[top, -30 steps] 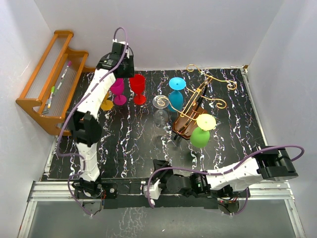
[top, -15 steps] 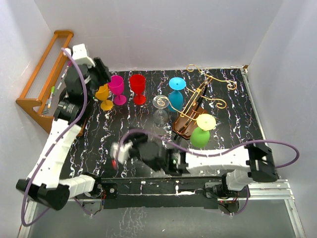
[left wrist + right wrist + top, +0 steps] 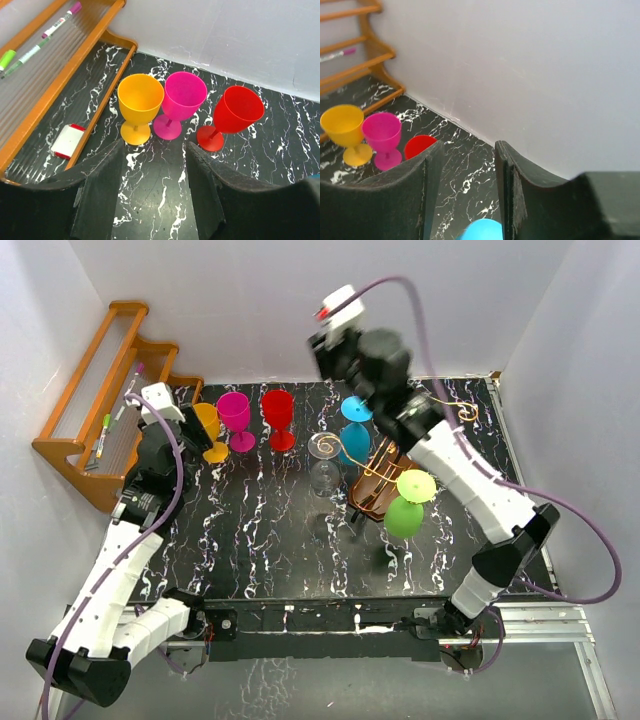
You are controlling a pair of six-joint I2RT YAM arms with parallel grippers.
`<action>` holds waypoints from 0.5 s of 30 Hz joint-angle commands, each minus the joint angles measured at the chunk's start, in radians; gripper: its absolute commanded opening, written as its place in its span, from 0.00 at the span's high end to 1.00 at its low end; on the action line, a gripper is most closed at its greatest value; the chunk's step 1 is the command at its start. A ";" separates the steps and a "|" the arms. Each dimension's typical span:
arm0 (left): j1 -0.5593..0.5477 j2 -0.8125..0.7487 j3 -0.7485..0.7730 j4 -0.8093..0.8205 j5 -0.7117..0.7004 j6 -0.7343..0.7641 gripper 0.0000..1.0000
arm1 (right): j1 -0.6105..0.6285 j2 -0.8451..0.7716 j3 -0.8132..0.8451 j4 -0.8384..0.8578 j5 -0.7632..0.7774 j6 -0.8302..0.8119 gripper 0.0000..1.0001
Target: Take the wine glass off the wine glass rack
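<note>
Wine glass rack (image 3: 385,475) is standing right of centre on the table (image 3: 260,530), its blue wine glass (image 3: 353,440) hanging foot-up on the left side. Right pincer (image 3: 468,150) is hovering above that glass, gaping and empty, nearer than the likewise open left pincer (image 3: 155,150).

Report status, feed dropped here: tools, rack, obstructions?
Left tool open, empty. Right tool open, empty, high. Green glass on wine glass rack, untouched. Clear glass close beside.

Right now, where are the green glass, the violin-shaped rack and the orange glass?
green glass (image 3: 404,518): top view, on its bowl.
wine glass rack (image 3: 372,496): top view, on its brown wooden body.
orange glass (image 3: 140,96): left wrist view, inside its bowl.
</note>
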 commanded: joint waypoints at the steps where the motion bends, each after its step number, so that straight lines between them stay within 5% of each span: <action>1: 0.005 0.006 -0.054 0.038 0.055 -0.039 0.50 | -0.291 -0.024 0.121 -0.204 -0.407 0.505 0.53; 7: 0.005 0.046 -0.097 0.045 0.139 -0.058 0.50 | -0.664 0.062 0.107 -0.259 -1.091 0.877 0.65; 15: 0.004 0.048 -0.135 0.043 0.177 -0.066 0.50 | -0.684 0.073 0.008 -0.361 -1.114 0.858 0.65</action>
